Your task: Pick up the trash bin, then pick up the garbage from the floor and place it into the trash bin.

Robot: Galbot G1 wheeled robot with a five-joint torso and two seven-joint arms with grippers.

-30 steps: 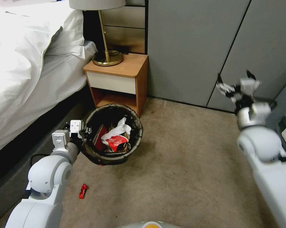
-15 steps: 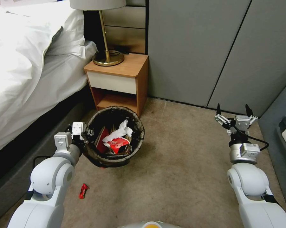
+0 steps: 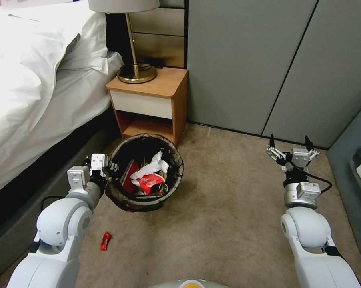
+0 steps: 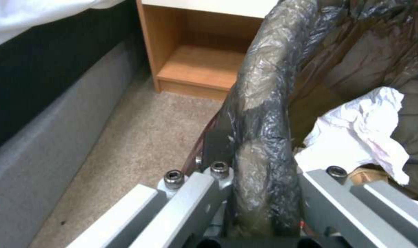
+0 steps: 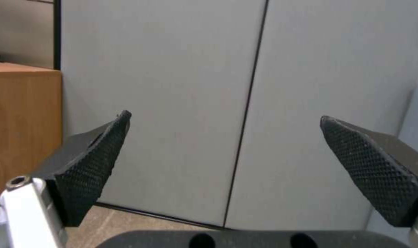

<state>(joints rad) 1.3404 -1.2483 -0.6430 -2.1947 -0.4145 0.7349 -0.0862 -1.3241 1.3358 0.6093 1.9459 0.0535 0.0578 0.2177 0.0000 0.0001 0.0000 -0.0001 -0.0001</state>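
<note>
**Camera arrangement: three views**

Head view: high, facing forward and down, far enough to take in both arms, the bin [image 3: 146, 172] and the nightstand [image 3: 152, 100]. Left wrist view: set just behind the left gripper [image 4: 259, 203], very near the bin rim [image 4: 264, 113] clamped between its jaws; it shares bin, nightstand [image 4: 195, 65] and carpet [image 4: 140, 144] with the head view. Right wrist view: behind the spread right gripper [image 5: 225, 148], facing the grey panels [image 5: 172, 86] well ahead; it shares these panels [image 3: 268, 60] with the head view.
</note>
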